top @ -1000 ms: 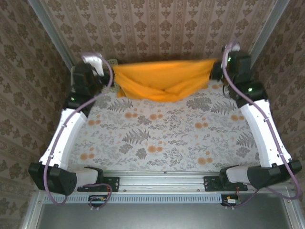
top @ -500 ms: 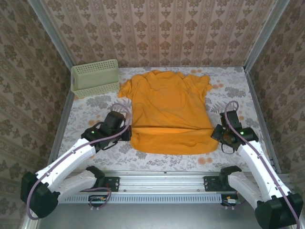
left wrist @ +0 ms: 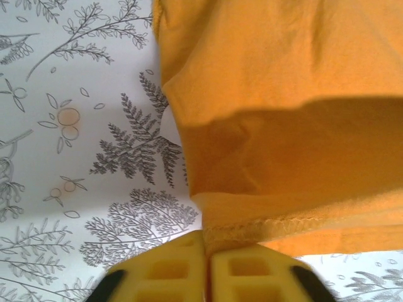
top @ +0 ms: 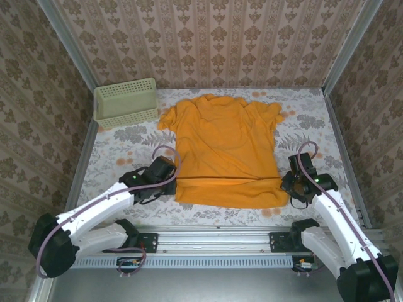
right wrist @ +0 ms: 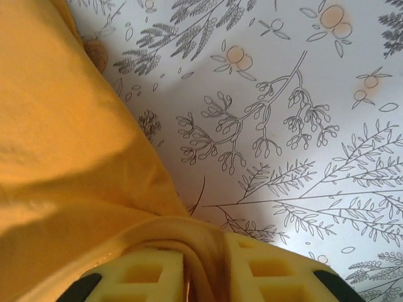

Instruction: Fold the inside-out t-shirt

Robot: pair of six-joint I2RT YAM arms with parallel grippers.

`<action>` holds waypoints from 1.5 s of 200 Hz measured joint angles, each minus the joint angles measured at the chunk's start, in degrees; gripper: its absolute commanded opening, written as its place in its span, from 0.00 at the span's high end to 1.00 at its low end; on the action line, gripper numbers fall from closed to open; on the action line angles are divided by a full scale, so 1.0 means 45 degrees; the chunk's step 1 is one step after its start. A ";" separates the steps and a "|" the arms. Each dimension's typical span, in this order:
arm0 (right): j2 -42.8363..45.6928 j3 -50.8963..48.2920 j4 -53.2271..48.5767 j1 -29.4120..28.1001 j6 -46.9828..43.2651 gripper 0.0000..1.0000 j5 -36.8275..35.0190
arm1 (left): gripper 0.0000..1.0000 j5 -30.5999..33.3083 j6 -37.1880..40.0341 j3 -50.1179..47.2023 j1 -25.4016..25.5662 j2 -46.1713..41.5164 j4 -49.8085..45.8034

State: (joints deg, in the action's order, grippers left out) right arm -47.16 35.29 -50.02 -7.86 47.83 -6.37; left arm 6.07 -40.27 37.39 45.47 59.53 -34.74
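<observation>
the inside-out t-shirt (top: 227, 148) is lying spread out at the middle of the tabletop (top: 113, 157), its plain orange-yellow face showing. its collar and two short sleeves are pointing toward the far wall, and its lower part is reaching toward the near edge. a straight dark fold line is running across the cloth from side to side, low on the body, with a band of cloth lying below it toward the arms.

the left end effector (top: 174, 181) is sitting at the left end of that line, and the left wrist view is showing its yellow fingers (left wrist: 165, 270) pressed together and pinching the stitched hem of the shirt. above the pinch the cloth is rising in a loose fold and casting a shadow on the layer beneath.

the right end effector (top: 287, 184) is sitting at the right end of the same line. in the right wrist view its yellow fingers (right wrist: 271, 270) are closing on a bunched ridge of the orange cloth, which is running up between them and spreading away to the left over the tabletop.

the tabletop is wearing a pale cover printed with grey ferns and orange fruit. a pale green mesh basket (top: 126, 104) is standing at the far left corner, right beside the shirt's left sleeve. patterned brown wallpaper (top: 208, 38) is lining the walls around the tabletop.
</observation>
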 measured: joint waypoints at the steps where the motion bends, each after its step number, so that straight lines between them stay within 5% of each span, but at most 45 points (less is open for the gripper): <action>1: 0.0000 0.0019 -0.0005 0.0000 0.0044 0.63 -0.0019 | 0.66 0.0024 0.0083 0.0010 0.0000 0.0029 -0.0015; 17: 0.0049 0.0345 -0.0131 0.0019 -0.0141 0.48 -0.0228 | 0.43 0.0316 0.0155 0.0189 0.0180 0.0155 -0.0340; 65: 0.1365 0.1112 -0.0685 0.0024 -0.0355 0.34 -0.0583 | 0.14 0.1972 0.0845 0.2506 0.3036 0.0806 -0.1982; 104: 0.1627 0.1151 -0.0763 0.0024 -0.0364 0.33 -0.0403 | 0.02 0.2361 0.3614 0.5377 0.5416 0.4828 -0.0884; 156: 0.2331 0.1151 -0.0801 0.0024 -0.0350 0.31 -0.0146 | 0.01 0.1715 0.6853 0.7300 0.5285 0.9534 0.0233; 222: 0.2769 0.1146 -0.0908 0.0024 -0.0345 0.30 -0.0058 | 0.33 0.1263 0.7902 0.8218 0.4896 1.1283 0.0403; 300: 0.2769 0.0971 -0.0899 0.0024 -0.0350 0.30 0.0194 | 0.92 0.0826 0.7922 0.7888 0.4454 1.1390 0.0962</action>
State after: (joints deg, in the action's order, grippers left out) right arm -34.70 39.66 -54.06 -7.75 46.26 -5.50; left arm 9.78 -4.62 72.88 65.52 110.78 -30.41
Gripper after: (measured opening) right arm 0.701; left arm 0.125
